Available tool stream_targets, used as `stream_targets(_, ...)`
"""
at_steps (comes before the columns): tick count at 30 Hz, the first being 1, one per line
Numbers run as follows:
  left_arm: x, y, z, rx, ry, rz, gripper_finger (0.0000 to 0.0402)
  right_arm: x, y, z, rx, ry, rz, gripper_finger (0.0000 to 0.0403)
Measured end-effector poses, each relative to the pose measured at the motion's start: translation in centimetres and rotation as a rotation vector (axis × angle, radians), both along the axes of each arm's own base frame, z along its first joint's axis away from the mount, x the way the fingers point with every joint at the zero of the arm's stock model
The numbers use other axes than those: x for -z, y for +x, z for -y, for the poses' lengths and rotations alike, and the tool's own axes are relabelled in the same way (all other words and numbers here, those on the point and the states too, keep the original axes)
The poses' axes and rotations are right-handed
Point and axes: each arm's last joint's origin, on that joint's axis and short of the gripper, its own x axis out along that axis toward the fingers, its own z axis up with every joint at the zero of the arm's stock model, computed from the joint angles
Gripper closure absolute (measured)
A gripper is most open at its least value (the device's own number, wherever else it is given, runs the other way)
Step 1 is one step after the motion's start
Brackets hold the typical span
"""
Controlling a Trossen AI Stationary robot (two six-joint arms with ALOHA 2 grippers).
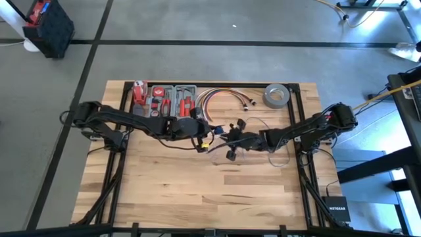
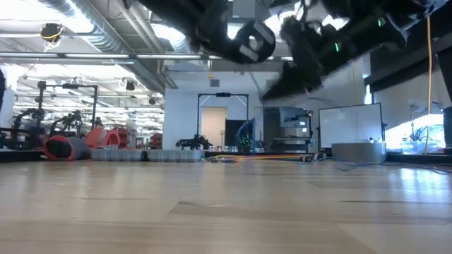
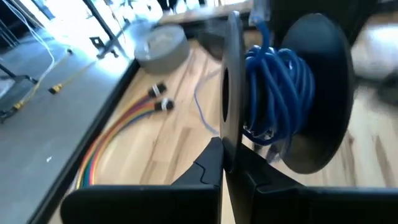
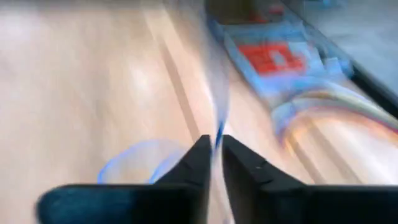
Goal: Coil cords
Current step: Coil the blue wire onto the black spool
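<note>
Only in wrist views: left claw (image 3: 222, 163) clenched on spool (image 3: 283, 93), right claw (image 4: 214, 155) pinching blue wire (image 4: 219, 134).

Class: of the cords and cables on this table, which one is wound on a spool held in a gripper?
The blue wire: it is wound on a black spool held by the left gripper. The multicoloured cable bundle lies loose on the table.
</note>
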Motion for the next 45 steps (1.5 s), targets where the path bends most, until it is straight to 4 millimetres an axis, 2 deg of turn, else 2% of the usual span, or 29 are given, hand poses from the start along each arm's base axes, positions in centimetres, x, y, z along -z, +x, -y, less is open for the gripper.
stream_targets(2, -0.3, 0.0, 0.0, -0.001, -0.001, 0.016, 0.0402, -0.1, -0.3, 0.1, -0.003, -0.019, -0.029, 0.0326)
stream_targets(5, 0.1, 0.0, 0.0, 0.001, 0.003, -0.007, 0.0402, -2.1, -1.2, 0.2, -0.010, -0.011, -0.001, 0.0281)
stream_targets(8, 0.1, 0.0, 0.0, 0.001, 0.004, -0.010, 0.0402, -2.7, -2.4, 0.1, -0.071, 0.023, -0.056, 0.0246)
stream_targets(11, 0.2, -0.1, 0.0, 0.001, 0.005, -0.019, 0.0402, -3.8, -3.3, 0.0, -0.145, 0.076, -0.059, 0.0225)
stream_targets(15, 0.1, 0.0, 0.0, 0.002, 0.009, -0.011, 0.0402, -3.3, -3.2, -0.1, -0.154, 0.114, -0.078, 0.0217)
stream_targets(21, 0.1, 0.0, 0.0, 0.005, 0.015, -0.012, 0.0402, -1.0, -1.9, 0.0, -0.086, 0.082, -0.129, 0.0231)
stream_targets(25, 0.1, 0.0, 0.0, 0.004, 0.015, -0.014, 0.0402, -0.2, -1.4, 0.3, -0.085, 0.029, -0.161, 0.0256)
stream_targets(28, 0.2, 0.0, -0.1, 0.005, 0.018, -0.021, 0.0402, -0.4, -1.4, 0.7, -0.056, -0.019, -0.162, 0.0301)
stream_targets(31, 0.2, -0.1, -0.1, 0.006, 0.020, -0.029, 0.0402, -0.7, -1.6, 0.7, -0.057, -0.079, -0.177, 0.0373)
stream_targets(33, 0.3, -0.1, -0.1, 0.009, 0.025, -0.035, 0.0402, -0.9, -1.9, 0.8, -0.045, -0.112, -0.195, 0.0391)
stream_targets(38, 0.0, -0.2, 0.0, 0.016, 0.036, -0.037, 0.0402, -1.2, -3.5, 1.4, 0.080, -0.178, -0.296, 0.0396)
stream_targets(45, -0.1, -0.3, 0.0, 0.019, 0.042, -0.037, 0.0401, 0.7, -6.8, 2.4, 0.222, -0.206, -0.386, 0.0399)
